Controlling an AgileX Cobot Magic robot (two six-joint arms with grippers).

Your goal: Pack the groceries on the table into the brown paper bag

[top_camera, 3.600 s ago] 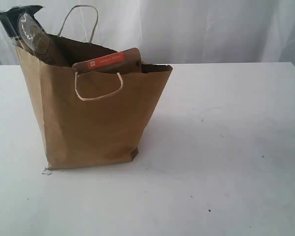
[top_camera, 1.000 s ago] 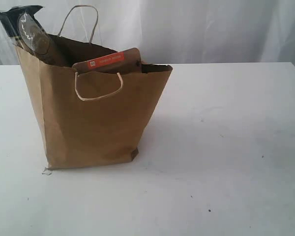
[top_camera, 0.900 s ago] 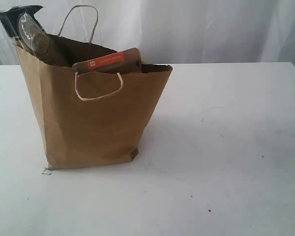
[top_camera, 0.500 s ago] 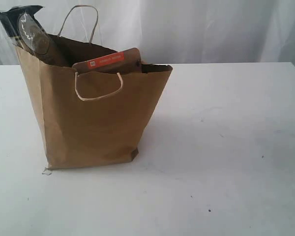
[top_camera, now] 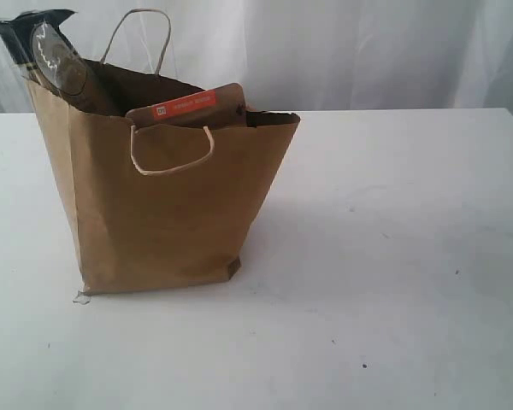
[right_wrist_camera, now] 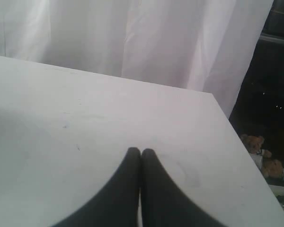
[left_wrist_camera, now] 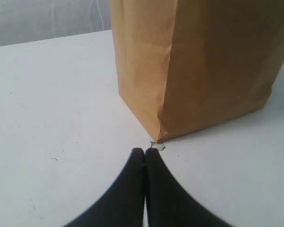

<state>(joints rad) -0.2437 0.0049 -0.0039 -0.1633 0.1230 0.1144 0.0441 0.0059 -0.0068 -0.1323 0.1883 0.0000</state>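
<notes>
White table point(top_camera: 393, 222) bears upright brown paper bag point(top_camera: 162, 209); small pale scrap point(top_camera: 81, 297) at bag's corner.

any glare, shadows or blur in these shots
Exterior view: soft even light, the brown paper bag throws only a faint shadow on the table, slight sheen on the dark clear-wrapped packet. Left wrist view: bag sharp, left fingers soft-edged. Right wrist view: curtain nearly washed out, right fingers blurry.
</notes>
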